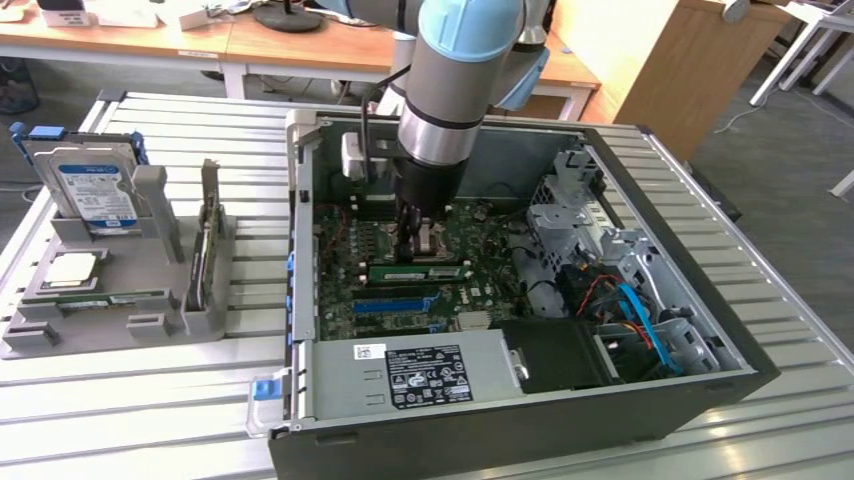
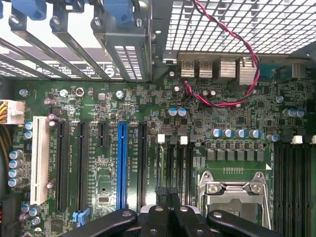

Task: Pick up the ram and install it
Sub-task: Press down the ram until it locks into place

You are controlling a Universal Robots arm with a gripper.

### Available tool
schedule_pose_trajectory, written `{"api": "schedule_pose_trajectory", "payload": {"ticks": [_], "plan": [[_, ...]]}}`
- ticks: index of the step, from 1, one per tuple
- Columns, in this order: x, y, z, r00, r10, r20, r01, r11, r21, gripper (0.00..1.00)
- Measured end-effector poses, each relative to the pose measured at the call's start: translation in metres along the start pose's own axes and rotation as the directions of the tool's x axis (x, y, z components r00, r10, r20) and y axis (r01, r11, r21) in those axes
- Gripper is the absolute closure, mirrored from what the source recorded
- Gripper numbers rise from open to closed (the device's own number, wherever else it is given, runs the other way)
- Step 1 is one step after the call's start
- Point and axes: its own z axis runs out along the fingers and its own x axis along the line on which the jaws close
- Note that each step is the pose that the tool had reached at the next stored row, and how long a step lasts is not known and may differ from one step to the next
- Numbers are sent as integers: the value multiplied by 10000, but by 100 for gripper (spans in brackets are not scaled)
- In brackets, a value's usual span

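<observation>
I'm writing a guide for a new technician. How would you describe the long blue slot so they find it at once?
Look into the open computer case lying on the slatted table, at the green motherboard inside it. Among the row of long parallel slots there, it is the blue slot. It is the only blue one: the black slots flank it, and a white slot stands at the row's end.

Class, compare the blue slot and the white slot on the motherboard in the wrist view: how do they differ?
The blue slot is narrow; the white slot is wider. The blue slot has black slots on both sides; the white slot ends the row, beside silver capacitors. Both are long, empty and parallel.
</observation>
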Motion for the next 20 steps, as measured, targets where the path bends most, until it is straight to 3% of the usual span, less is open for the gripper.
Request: {"api": "schedule_pose_trajectory", "payload": {"ticks": [20], "plan": [[2, 0, 42, 10000, -4, 1, 4, 10000, 1, 89]]}}
